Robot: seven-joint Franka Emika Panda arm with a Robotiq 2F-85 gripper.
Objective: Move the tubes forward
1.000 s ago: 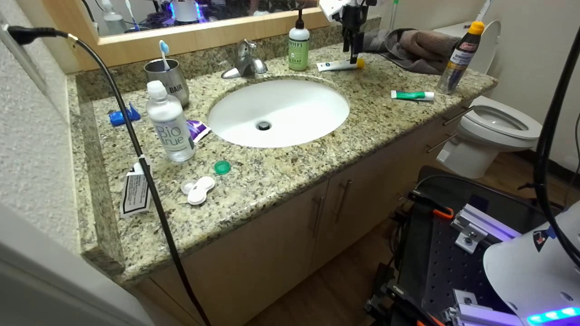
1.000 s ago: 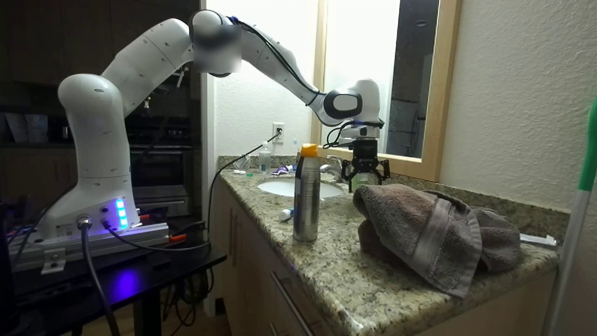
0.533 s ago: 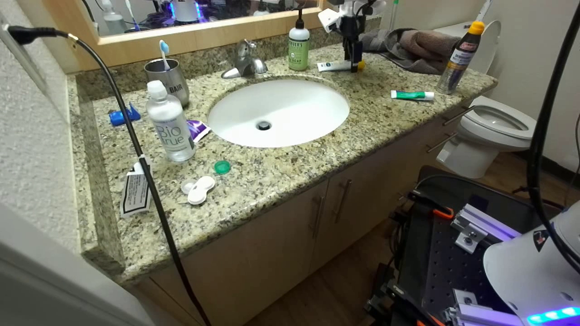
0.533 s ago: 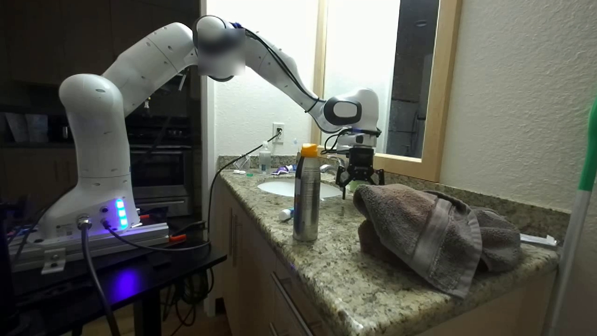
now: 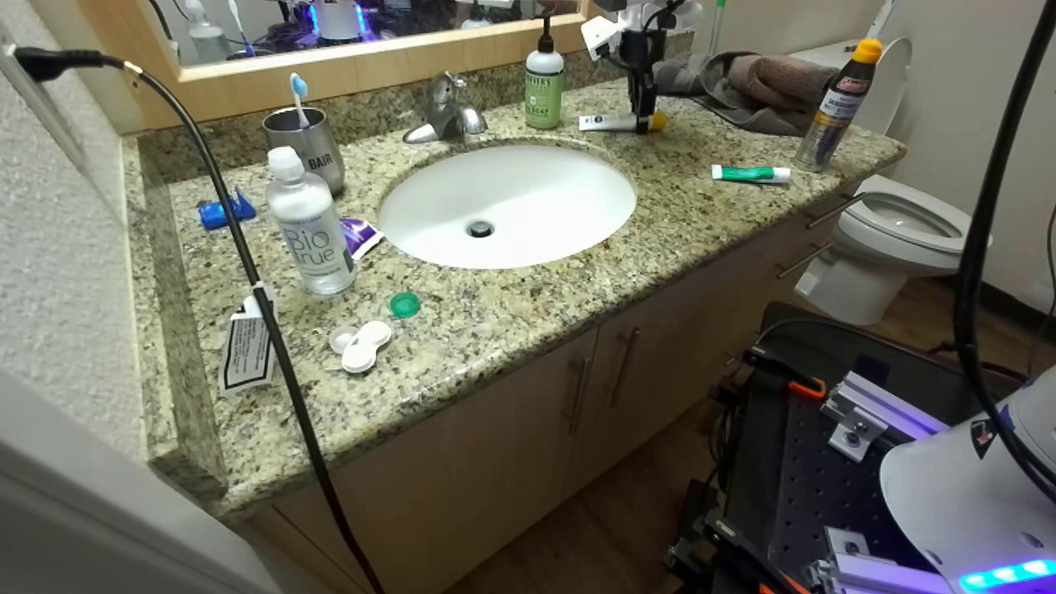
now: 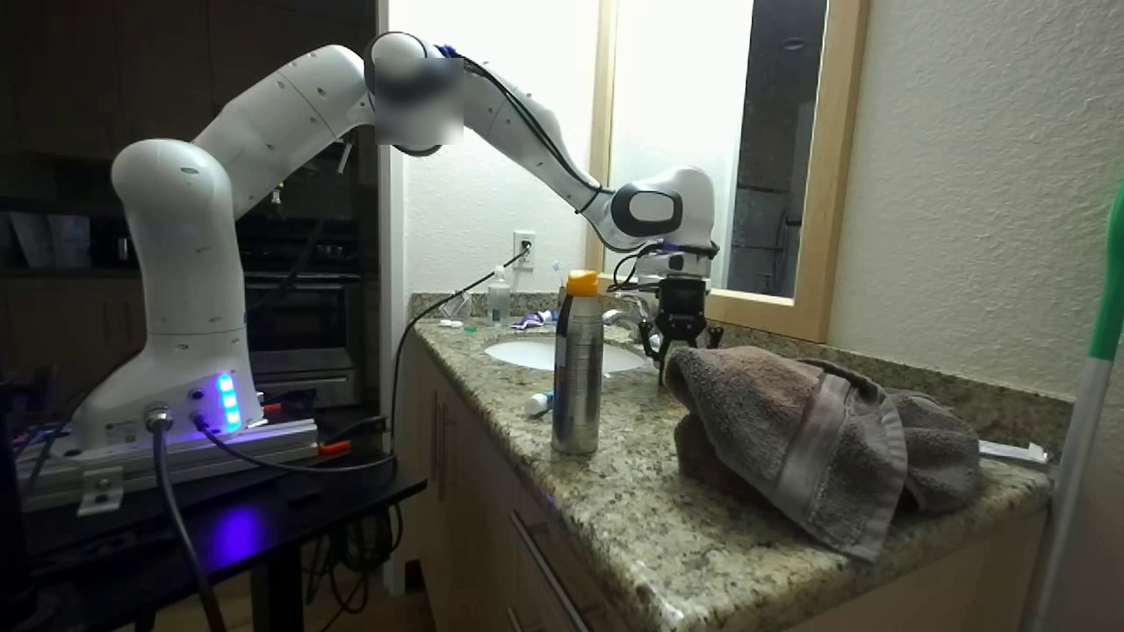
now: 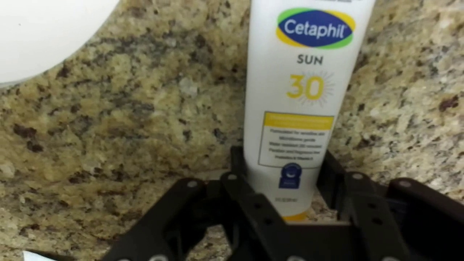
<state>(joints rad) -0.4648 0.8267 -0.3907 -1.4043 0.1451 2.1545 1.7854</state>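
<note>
A white tube with a yellow cap lies flat on the counter between the soap bottle and the towel. Its Cetaphil print faces up in the wrist view. My gripper points down over the capped end, its black fingers on both sides of the tube: still closing, not yet shut on it. The green tube with white ends lies apart, nearer the counter's front edge. In an exterior view only its white cap shows past the spray can. There the towel hides the white tube and part of my gripper.
The sink basin lies beside the white tube. A green soap bottle stands near its flat end. Behind my gripper is a bunched towel. A tall spray can stands close to the green tube. The mirror frame rises behind the arm.
My gripper has come down onto the white tube, and its fingers are moving together at the tube's sides. The white tube has barely shifted; the green tube lies where it was.
</note>
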